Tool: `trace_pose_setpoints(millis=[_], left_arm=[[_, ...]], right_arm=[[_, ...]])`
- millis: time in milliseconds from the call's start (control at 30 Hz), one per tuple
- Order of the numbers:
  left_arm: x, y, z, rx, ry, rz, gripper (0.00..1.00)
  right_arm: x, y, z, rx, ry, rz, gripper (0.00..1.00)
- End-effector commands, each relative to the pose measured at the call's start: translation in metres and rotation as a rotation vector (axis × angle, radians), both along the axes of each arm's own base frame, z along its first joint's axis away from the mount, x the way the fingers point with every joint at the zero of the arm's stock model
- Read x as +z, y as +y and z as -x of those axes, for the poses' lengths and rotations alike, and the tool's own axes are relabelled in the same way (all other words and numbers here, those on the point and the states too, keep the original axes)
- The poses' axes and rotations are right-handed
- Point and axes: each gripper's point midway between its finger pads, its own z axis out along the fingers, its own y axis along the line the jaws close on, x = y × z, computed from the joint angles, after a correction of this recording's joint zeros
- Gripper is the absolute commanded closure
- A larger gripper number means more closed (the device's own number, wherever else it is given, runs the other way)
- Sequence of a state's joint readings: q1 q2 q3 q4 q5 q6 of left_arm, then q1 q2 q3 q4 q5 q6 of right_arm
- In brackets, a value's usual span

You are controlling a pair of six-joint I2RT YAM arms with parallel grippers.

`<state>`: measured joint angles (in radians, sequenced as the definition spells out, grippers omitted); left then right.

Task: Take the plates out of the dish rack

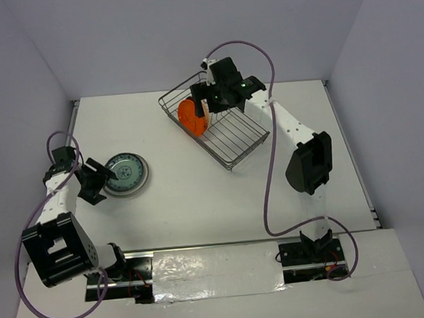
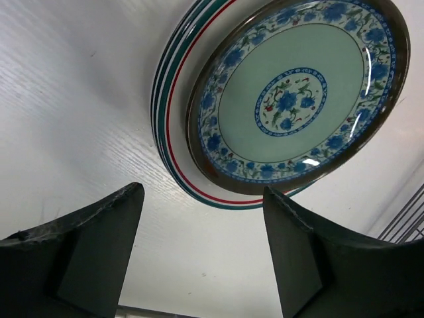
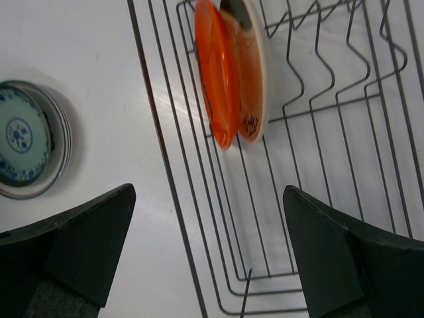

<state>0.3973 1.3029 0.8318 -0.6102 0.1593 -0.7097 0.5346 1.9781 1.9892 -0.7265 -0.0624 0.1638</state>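
The dish rack (image 1: 232, 137) sits at the back middle of the table. Two plates stand on edge in its left end; the right wrist view shows an orange plate (image 3: 223, 73) and a cream-rimmed one in the rack's (image 3: 199, 199) slot wires. My right gripper (image 1: 207, 105) hovers over those plates, open and empty (image 3: 209, 258). A stack of plates (image 1: 126, 173) lies flat on the table at the left, topped by a blue patterned plate (image 2: 291, 93) over a white plate with a red and green rim (image 2: 173, 112). My left gripper (image 1: 101, 183) is just left of the stack, open and empty (image 2: 202, 258).
The stack also shows at the left edge of the right wrist view (image 3: 26, 139). The table's raised edges run along the left and right sides. A strip of shiny tape (image 1: 219, 264) crosses the near edge between the arm bases.
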Motion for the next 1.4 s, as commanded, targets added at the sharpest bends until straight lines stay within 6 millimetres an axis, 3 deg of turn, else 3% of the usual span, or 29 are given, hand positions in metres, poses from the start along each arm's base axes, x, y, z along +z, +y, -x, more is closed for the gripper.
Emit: trace_pose_setpoints(millis=[0, 367, 400, 533, 667, 700, 867, 967, 1067, 1367], left_arm=[[0.035, 0.009, -0.013, -0.015, -0.107, -0.063, 0.15], [0.056, 0.014, -0.023, -0.064, -0.151, -0.103, 0.2], [0.052, 0.015, -0.026, -0.072, -0.145, -0.102, 0.27], [0.041, 0.021, -0.035, -0.072, -0.136, -0.113, 0.38], [0.036, 0.029, -0.034, -0.052, -0.106, -0.142, 0.38], [0.034, 0.029, -0.034, -0.055, -0.105, -0.142, 0.38], [0.02, 0.033, -0.04, -0.064, -0.093, -0.142, 0.42], [0.013, 0.033, -0.044, -0.071, -0.098, -0.136, 0.47], [0.003, 0.034, -0.045, -0.074, -0.076, -0.129, 0.6], [-0.003, 0.035, -0.039, -0.059, -0.055, -0.133, 0.5]], right_arm=[[0.036, -0.004, -0.025, -0.026, -0.066, -0.049, 0.0], [0.041, 0.002, -0.019, -0.006, -0.054, -0.102, 0.0], [0.04, 0.002, -0.017, 0.0, -0.052, -0.103, 0.0], [0.051, 0.0, -0.006, 0.032, -0.07, -0.112, 0.0], [0.063, -0.009, 0.012, 0.051, -0.09, -0.112, 0.0], [0.078, -0.014, 0.019, 0.052, -0.118, -0.125, 0.0], [0.1, -0.027, 0.04, 0.071, -0.151, -0.162, 0.0], [0.114, -0.036, 0.05, 0.073, -0.178, -0.159, 0.0], [0.124, -0.045, 0.057, 0.07, -0.197, -0.159, 0.0], [0.129, -0.056, 0.063, 0.058, -0.205, -0.168, 0.0]])
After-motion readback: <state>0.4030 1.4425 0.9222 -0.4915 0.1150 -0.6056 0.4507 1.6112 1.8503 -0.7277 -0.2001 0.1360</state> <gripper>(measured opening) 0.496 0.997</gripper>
